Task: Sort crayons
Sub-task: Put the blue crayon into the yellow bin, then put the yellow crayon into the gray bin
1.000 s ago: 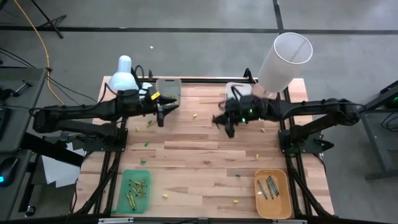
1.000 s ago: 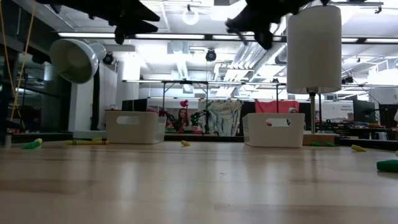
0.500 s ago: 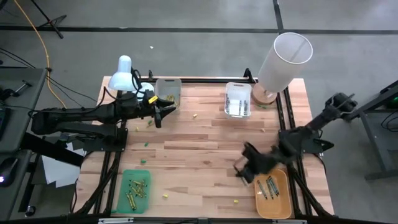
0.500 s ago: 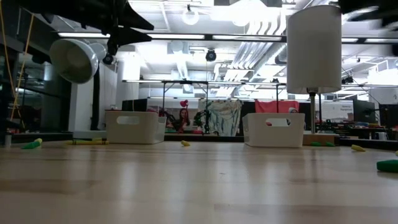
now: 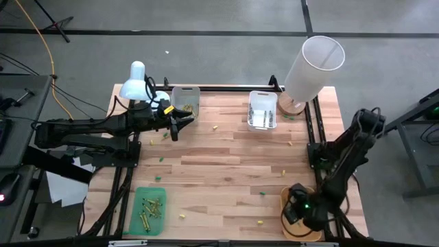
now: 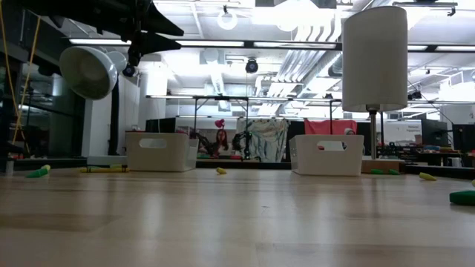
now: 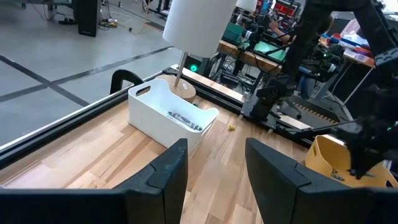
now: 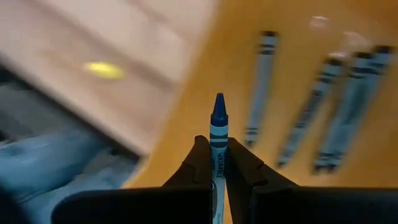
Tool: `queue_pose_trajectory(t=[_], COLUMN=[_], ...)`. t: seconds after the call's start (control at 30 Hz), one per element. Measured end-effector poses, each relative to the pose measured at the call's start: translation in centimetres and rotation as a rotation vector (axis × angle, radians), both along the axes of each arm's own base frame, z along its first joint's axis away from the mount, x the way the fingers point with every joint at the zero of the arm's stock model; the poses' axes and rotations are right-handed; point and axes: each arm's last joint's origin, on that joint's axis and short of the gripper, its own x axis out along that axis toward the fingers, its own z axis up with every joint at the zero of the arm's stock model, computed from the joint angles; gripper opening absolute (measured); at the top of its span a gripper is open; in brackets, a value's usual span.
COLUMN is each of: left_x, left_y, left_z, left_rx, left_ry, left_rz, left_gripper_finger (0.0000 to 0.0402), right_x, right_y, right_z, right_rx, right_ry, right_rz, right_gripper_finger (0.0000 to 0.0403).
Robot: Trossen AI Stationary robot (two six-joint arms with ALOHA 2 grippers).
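Note:
My right gripper (image 5: 293, 213) hangs over the orange tray (image 5: 316, 199) at the table's near right corner, shut on a blue crayon (image 8: 218, 124). Several blue-grey crayons (image 8: 260, 81) lie flat in that tray below it. My left gripper (image 5: 180, 123) waits open at the far left, beside the left white bin (image 5: 185, 98); nothing sits between its fingers (image 7: 214, 174). The green tray (image 5: 137, 206) at the near left holds several yellow-green crayons (image 5: 151, 209). Loose crayons lie on the wood, such as one (image 5: 214, 127) and another (image 5: 280, 172). My right gripper pinches the blue crayon's wrapped shaft (image 8: 217, 154) between its two fingers (image 8: 198, 158). The crayon lies along the fingers, its pointed tip (image 8: 219, 102) sticking out past their ends. The fingers slant down from above. The crayon is lifted clear above the orange tray's floor.
A second white bin (image 5: 263, 110) with crayons stands at the far middle, next to a tall white lamp shade (image 5: 312, 65). A small desk lamp (image 5: 135, 81) stands at the far left corner. Small green and yellow bits dot the wood (image 5: 219, 178).
My right gripper has swung from beside the far middle white bin toward the table's near right corner, sinking and rolling as it went, still shut on the blue crayon; it now hangs over the orange tray.

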Motion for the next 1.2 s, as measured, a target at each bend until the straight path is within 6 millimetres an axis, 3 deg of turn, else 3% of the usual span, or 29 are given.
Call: queue_pose_trajectory(t=[0.23,0.7,0.93,1.2], left_x=[0.0,0.0,0.0,0.0], left_y=[0.0,0.0,0.0,0.0], left_z=[0.0,0.0,0.0,0.0], left_rx=[0.002,0.002,0.002,0.002], left_ry=[-0.001,-0.001,-0.001,-0.001], left_rz=[0.010,0.012,0.012,0.012], left_gripper_finger=[0.0148,0.0149,0.0149,0.0149], right_x=[0.4,2.1,2.2,2.3], right_y=[-1.2,-0.9,-0.7,-0.6], right_z=[-2.3,-4.5,-4.8,-4.7], right_rx=[-0.123,-0.107,-0.096,-0.079], right_ry=[0.242,0.314,0.325,0.315], right_rz=[-0.051,-0.100,-0.091,-0.082], right_gripper_finger=[0.0001,0.0008,0.0049,0.0134])
